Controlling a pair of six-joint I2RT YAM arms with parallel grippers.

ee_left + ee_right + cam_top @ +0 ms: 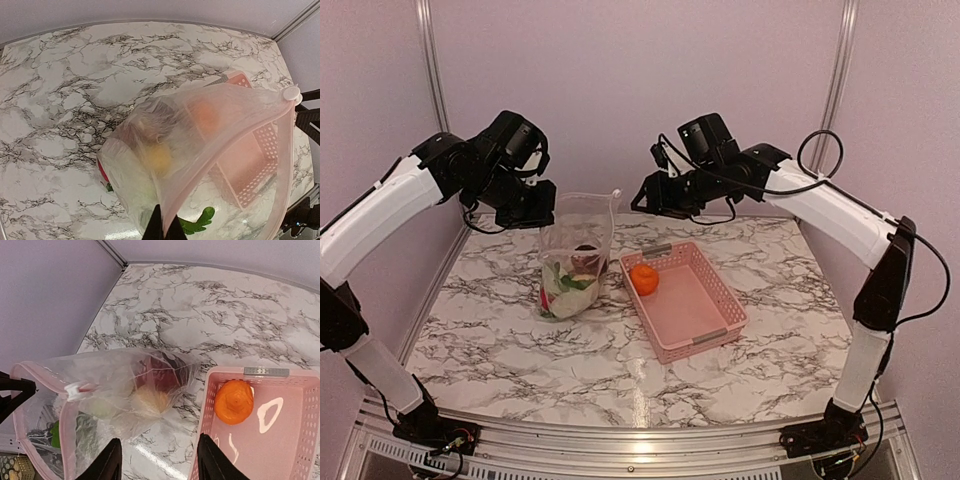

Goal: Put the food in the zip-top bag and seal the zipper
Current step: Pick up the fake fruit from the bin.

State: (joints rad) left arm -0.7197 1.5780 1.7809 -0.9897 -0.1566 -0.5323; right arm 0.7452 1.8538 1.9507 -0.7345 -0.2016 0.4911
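One orange fruit (643, 279) is left in the pink basket (705, 342); left of it, the filled zip-top bag (578, 240) is pinched by the left gripper (164, 229), the right gripper (157, 460) released. The food could be spilled if the bag is let slip.

left gripper (162, 229): raised, jaws pinched | right gripper (159, 450): raised, jaws apart

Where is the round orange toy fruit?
From above, the orange fruit lies in the pink slatted plastic basket's far left corner, beside the clear plastic bag.
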